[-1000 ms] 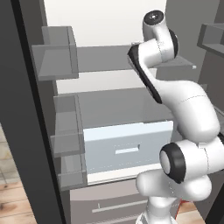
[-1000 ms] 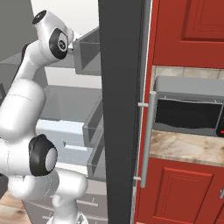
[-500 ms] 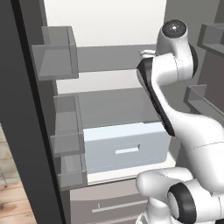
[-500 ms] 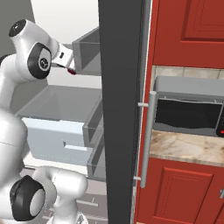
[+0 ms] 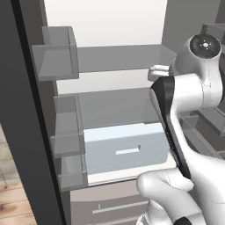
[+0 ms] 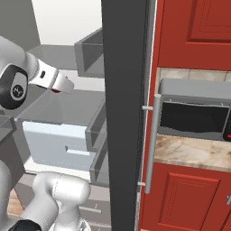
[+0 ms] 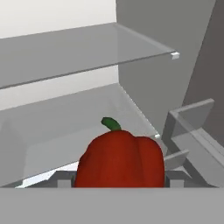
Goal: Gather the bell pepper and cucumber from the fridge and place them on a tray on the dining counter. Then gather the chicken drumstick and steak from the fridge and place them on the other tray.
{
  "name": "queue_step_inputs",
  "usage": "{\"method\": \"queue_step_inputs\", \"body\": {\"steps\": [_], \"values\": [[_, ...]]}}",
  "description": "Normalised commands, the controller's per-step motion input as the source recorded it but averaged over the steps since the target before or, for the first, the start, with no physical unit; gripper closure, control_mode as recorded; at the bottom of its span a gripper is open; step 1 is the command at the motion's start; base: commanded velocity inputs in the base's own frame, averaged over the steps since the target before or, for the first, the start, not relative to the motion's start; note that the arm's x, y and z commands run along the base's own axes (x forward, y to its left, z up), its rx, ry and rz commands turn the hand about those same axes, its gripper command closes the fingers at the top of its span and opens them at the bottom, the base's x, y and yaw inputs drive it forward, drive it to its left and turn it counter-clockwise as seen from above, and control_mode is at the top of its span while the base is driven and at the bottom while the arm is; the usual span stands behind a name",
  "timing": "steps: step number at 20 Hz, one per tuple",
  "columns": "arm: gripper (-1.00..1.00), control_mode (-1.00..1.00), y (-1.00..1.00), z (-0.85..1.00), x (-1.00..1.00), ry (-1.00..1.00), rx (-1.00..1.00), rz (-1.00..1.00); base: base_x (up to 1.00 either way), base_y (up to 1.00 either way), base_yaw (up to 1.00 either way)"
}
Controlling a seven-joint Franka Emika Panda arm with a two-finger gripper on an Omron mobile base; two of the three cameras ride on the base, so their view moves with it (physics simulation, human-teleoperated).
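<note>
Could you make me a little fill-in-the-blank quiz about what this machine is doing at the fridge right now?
1. The vegetable between the gripper's jaws is a red bell ____.
2. The bell pepper's stem is coloured ____.
3. The pale drawer low in the fridge is pushed ____.
4. Right of the fridge, a microwave sits among cabinets coloured ____.

Missing words: pepper; green; shut; red

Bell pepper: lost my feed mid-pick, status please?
Gripper shut on bell pepper, in front of open fridge shelves. Door bin close beside it. Tray drop pending.
</note>
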Motion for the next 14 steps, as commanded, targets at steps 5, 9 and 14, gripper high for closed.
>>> {"method": "queue_step_inputs", "body": {"steps": [5, 9, 14], "values": [[1.0, -1.0, 0.28, -0.02, -0.6, 0.0, 0.01, 0.11, 0.0, 0.0, 0.0], [1.0, -1.0, 0.14, -0.05, -0.03, 0.03, -0.01, 0.03, 0.0, 0.0, 0.0], [1.0, 1.0, 0.0, -0.02, -0.15, 0.0, 0.0, 0.0, -0.3, 0.0, 0.0]]}}
